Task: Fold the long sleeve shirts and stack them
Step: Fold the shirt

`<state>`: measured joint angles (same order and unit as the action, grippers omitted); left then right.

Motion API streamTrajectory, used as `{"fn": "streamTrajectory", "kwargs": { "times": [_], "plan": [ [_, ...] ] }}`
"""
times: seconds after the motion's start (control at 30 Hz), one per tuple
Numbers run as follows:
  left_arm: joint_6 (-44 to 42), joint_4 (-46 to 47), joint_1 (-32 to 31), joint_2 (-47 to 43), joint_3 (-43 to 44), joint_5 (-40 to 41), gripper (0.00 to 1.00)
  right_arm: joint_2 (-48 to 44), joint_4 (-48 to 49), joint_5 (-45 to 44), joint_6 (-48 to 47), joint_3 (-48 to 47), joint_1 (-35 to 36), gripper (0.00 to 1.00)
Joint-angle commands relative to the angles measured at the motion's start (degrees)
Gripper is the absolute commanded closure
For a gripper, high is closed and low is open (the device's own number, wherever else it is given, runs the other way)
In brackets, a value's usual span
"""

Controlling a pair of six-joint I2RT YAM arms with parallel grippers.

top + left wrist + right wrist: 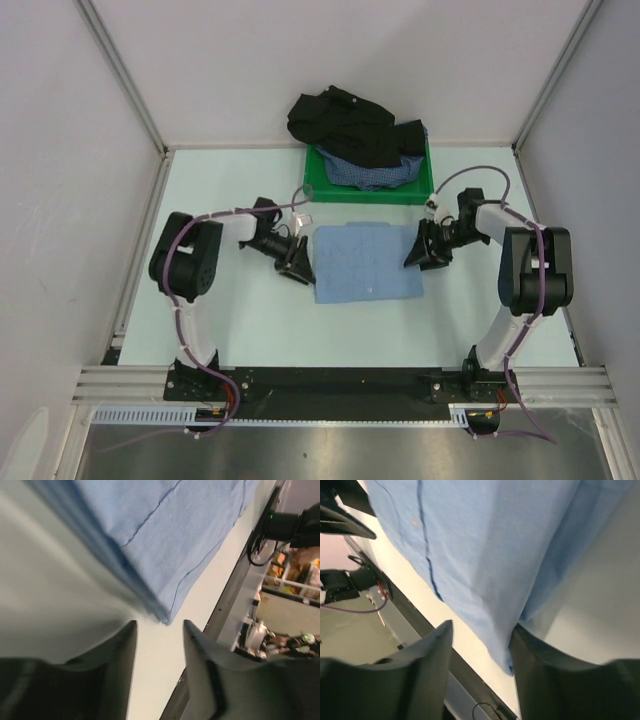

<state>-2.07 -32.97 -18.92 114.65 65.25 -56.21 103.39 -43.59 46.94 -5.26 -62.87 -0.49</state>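
Either side of the folded blue shirt (365, 262), left fingers (117, 675) and right fingers (432, 660) stand parted, gripping nothing; pinching just one layer could drag the fold open.

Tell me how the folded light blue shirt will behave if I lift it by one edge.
Probably floppy: the light blue shirt is thin cloth folded flat, so a lifted edge would likely sag and the layers fall open. Pushed across the table, it would likely bunch rather than slide whole. It looks light for its spread.
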Motion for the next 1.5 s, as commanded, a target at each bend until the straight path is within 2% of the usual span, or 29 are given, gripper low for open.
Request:
{"fn": "streamTrajectory", "kwargs": {
  "times": [0.0, 0.13, 0.2, 0.23, 0.3, 0.37, 0.5, 0.57, 0.63, 0.67, 0.7, 0.8, 0.87, 0.97, 1.03, 1.1, 1.23, 1.4, 1.47],
  "plan": [
    [-5.90, -1.74, 4.68, -10.04, 1.80, -0.83, 0.49, -4.24, -6.75, -0.71, -4.84, -5.94, -3.28, 0.44],
    [-6.29, -3.60, 1.70, -12.70, 4.35, -2.85, 0.45, -13.63, -3.37, 5.51, -5.47, -2.45, -1.63, 0.43],
    [-5.15, -1.24, -3.13, -12.52, 4.53, -4.52, 0.45, -14.62, -0.98, 8.76, -4.68, -0.77, 0.31, 0.48],
    [-3.92, 0.52, -4.71, -11.56, 4.10, -4.96, 0.46, -14.28, 0.08, 9.57, -4.59, 0.54, 4.93, 0.50],
    [2.49, 8.40, -8.23, -9.72, 2.87, -7.06, 0.47, -11.30, 1.31, 10.63, -4.94, 1.78, 7.86, 0.58],
    [5.83, 10.81, -10.25, -4.72, 4.08, -6.47, 0.48, -7.01, 5.69, 10.63, -4.50, 3.63, 9.10, 0.65],
    [10.93, 16.62, -9.30, 3.02, 6.98, -3.23, 0.49, 4.60, 13.79, 10.11, -3.09, 1.36, 6.82, 0.71],
    [14.26, 18.28, -7.11, 7.23, 6.91, -3.03, 0.51, 12.57, 13.01, 9.84, -3.36, -3.71, 5.07, 0.72],
    [15.68, 19.52, -4.22, 8.66, 5.42, -3.29, 0.52, 16.29, 11.96, 9.67, -3.09, -6.55, 3.75, 0.73],
    [14.91, 19.87, -3.24, 8.49, 4.71, -4.17, 0.51, 17.44, 11.43, 9.66, -3.35, -8.74, 2.61, 0.73],
    [9.07, 16.92, -1.75, 5.96, 3.31, -4.87, 0.50, 19.37, 7.51, 10.01, -5.27, -11.28, 1.21, 0.73],
    [-0.18, 6.12, -1.82, 2.96, 4.44, -8.39, 0.50, 18.34, 2.21, 13.43, -4.33, -15.69, 0.93, 0.72],
    [-2.06, 4.06, -2.44, 0.49, 7.24, -8.83, 0.50, 15.71, 2.54, 16.07, -1.27, -18.07, 0.93, 0.71],
    [0.47, 5.54, -3.75, 0.22, 12.60, -8.49, 0.49, 14.64, 10.43, 15.64, 3.83, -19.48, 1.72, 0.71],
    [5.13, 8.88, -5.16, 3.19, 17.07, -6.99, 0.48, 16.04, 14.05, 14.42, 6.57, -20.53, 3.03, 0.71],
    [9.96, 11.59, -5.43, 6.09, 21.38, -2.54, 0.49, 20.34, 12.84, 12.66, 5.35, -23.78, 3.48, 0.71],
    [18.84, 16.61, -2.97, 12.69, 24.57, 3.20, 0.48, 27.37, 10.55, 6.69, 2.79, -28.79, 4.18, 0.71],
    [15.60, 13.29, -0.51, 17.01, 25.63, 5.14, 0.47, 32.83, 12.04, -0.26, 4.91, -34.59, 4.27, 0.69],
    [15.08, 12.93, 0.28, 17.10, 24.05, 4.97, 0.47, 33.19, 11.08, -2.46, 3.33, -36.26, 4.88, 0.65]
  ]
}}
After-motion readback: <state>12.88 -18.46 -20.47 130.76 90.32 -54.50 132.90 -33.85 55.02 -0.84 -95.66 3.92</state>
